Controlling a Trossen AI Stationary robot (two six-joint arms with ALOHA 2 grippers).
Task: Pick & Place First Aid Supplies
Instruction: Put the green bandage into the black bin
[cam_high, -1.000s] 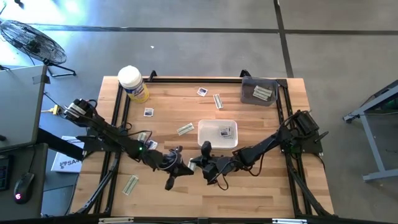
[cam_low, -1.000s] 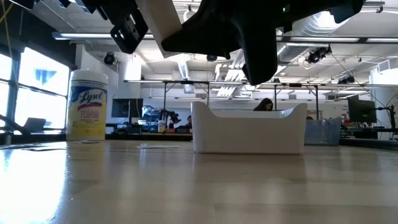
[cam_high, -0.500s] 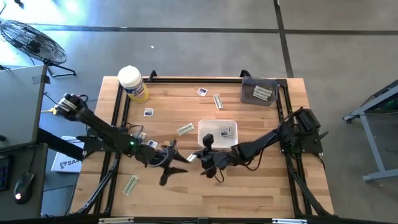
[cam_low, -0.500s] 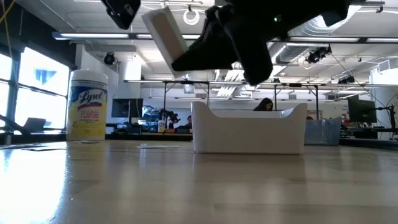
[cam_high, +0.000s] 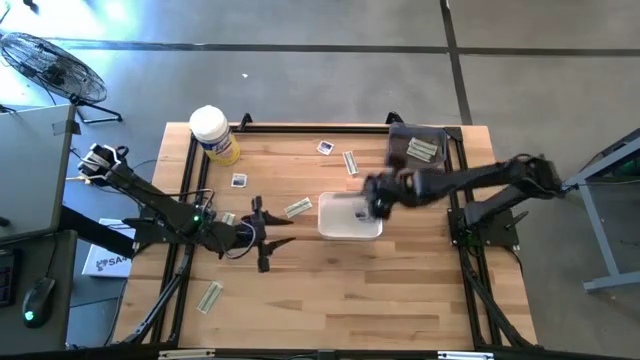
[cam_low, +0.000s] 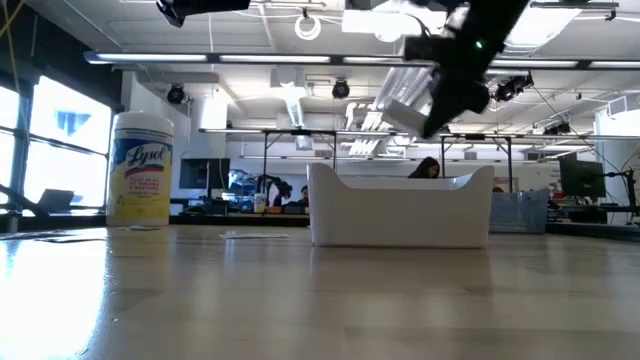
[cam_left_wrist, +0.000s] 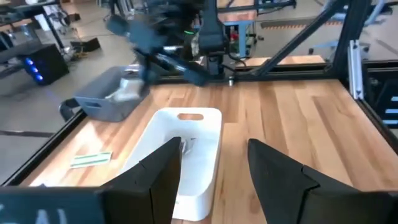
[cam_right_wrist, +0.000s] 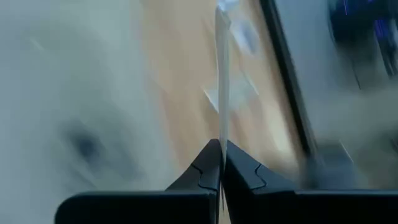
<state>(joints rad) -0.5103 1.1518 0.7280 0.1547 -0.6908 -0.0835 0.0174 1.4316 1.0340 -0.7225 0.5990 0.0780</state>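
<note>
Both arms have parted since a second ago: the right gripper (cam_high: 378, 196) has swung from the table's lower middle up to the tray (cam_high: 349, 231), and the left gripper (cam_high: 268, 241) has pulled back leftward, letting go.

In the high view the right gripper now hangs over the tray's right edge, at frame centre. Its wrist view shows the fingers (cam_right_wrist: 205, 171) pinched tight on a thin white packet (cam_right_wrist: 222, 74), seen edge-on and standing straight up from the tips. In the low view that packet (cam_low: 406, 116) rides above the tray's rim (cam_low: 400, 183), clear of it.

The left gripper sits left of centre over bare wood, fingers (cam_left_wrist: 158, 174) spread and holding nothing, aimed at the tray's short end.

Loose packets lie around: a strip (cam_high: 297, 208) just left of the tray, another strip (cam_high: 350, 162) and a square (cam_high: 325, 147) above it, a square (cam_high: 238, 181) near the canister (cam_high: 214, 134), and a strip (cam_high: 210, 296) at lower left near the table's edge. A grey bin (cam_high: 417, 148) holds the upper right corner. Below the tray the wood is open to the near edge.
</note>
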